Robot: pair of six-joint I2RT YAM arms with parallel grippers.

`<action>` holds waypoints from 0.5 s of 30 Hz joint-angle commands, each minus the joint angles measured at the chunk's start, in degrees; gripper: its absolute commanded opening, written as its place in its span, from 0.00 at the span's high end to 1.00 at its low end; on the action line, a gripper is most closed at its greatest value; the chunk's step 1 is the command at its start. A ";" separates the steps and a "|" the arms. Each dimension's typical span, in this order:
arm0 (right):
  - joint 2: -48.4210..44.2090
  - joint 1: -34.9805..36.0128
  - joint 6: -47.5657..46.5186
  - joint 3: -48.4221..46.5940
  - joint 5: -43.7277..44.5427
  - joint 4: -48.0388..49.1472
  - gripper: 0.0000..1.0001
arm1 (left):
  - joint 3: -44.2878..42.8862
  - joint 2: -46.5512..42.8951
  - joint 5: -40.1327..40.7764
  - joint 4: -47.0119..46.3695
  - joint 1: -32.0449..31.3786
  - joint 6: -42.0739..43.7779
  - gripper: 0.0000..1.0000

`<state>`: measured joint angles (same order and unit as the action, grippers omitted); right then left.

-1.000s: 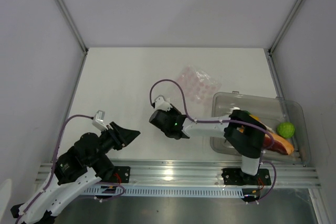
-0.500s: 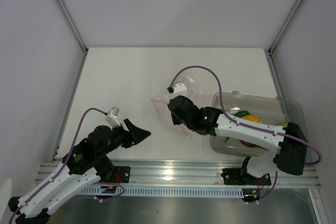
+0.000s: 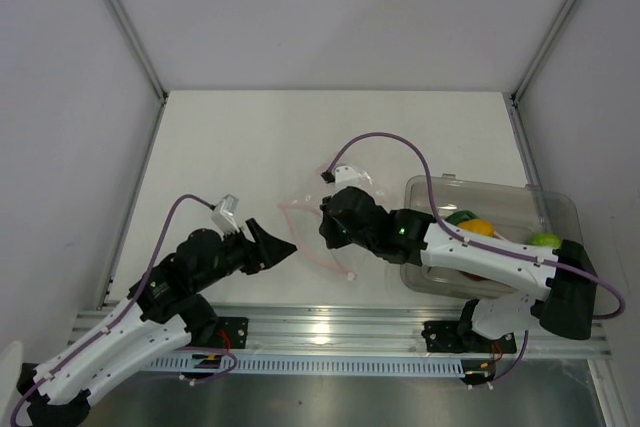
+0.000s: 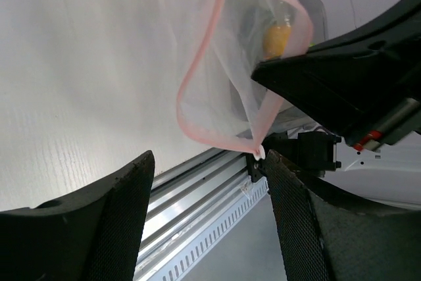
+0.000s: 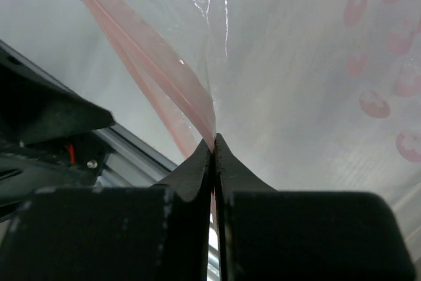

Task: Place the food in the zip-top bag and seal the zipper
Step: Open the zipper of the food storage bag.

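Table [image 3: 250, 137]: white, bare at mid-field. Clear tray [image 3: 500, 192] at right holds the food, a yellow-orange fruit [image 3: 478, 226] and a green fruit [image 3: 545, 240]; none bagged yet.

Right gripper [image 5: 214, 139]: fingers pressed together, clamped on the zip-top bag [image 4: 243, 90] at its mouth edge. The bag appears lifted, just left of the tray, mouth gaping toward the left arm.

Left gripper [image 4: 209, 159]: jaws apart, aimed at the mouth, near but not touching.

Zipper [image 4: 187, 83]: pink loop, open.

Judgement: the left should pinch the free lip opposite the right's hold, on the strip rather than the thin film, then draw apart gently.
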<state>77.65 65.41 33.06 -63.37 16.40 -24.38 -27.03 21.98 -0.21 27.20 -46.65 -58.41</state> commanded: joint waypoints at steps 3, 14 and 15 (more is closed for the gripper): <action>-4.43 0.34 3.94 0.18 -3.21 3.98 1.00 | 1.71 2.19 -0.06 -6.01 -0.37 1.64 0.29; -8.91 -0.45 7.46 3.34 -8.57 7.41 1.00 | 0.93 8.43 1.62 -9.89 -0.37 4.35 0.40; -9.35 -0.80 8.16 3.78 -9.10 8.11 1.00 | 0.31 8.87 1.70 -9.89 -0.37 4.53 0.42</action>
<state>70.98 65.32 38.72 -60.77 9.78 -19.64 -24.60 29.61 0.86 20.51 -46.65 -56.49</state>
